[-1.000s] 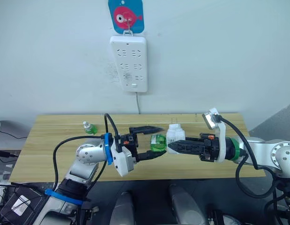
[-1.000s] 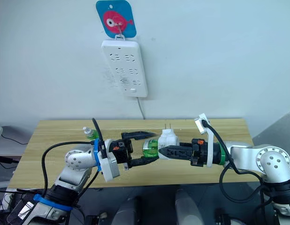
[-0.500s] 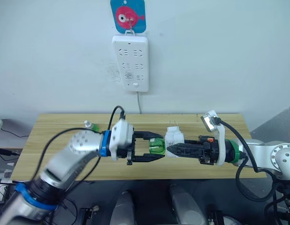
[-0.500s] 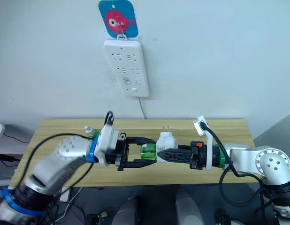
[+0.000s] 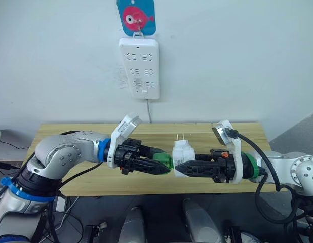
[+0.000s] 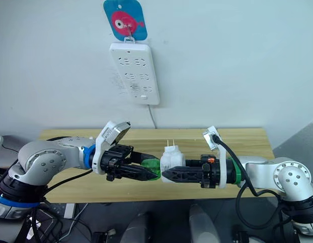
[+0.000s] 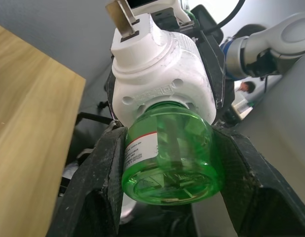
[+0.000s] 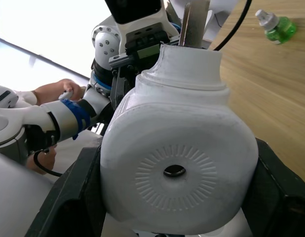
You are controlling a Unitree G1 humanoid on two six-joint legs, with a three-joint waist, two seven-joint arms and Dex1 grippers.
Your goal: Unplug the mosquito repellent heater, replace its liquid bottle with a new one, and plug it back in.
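Holding centre-frame | right gripper (image 5: pixel 178 167) clenched on heater (image 5: pixel 183 152) | left gripper (image 5: pixel 169 165) clamped on bottle (image 7: pixel 168 154) | risk: slipping jaws, bottle dropped.

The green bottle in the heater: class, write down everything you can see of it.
The green bottle is small, squat and rounded, of see-through green plastic, with a white and red label on one side and a dark wick down its middle. It has no cap; its neck sits inside the underside of the white heater, so it is not yet out. It is held sideways in the air over the wooden table. The left gripper is shut on its body, one black finger on each side.
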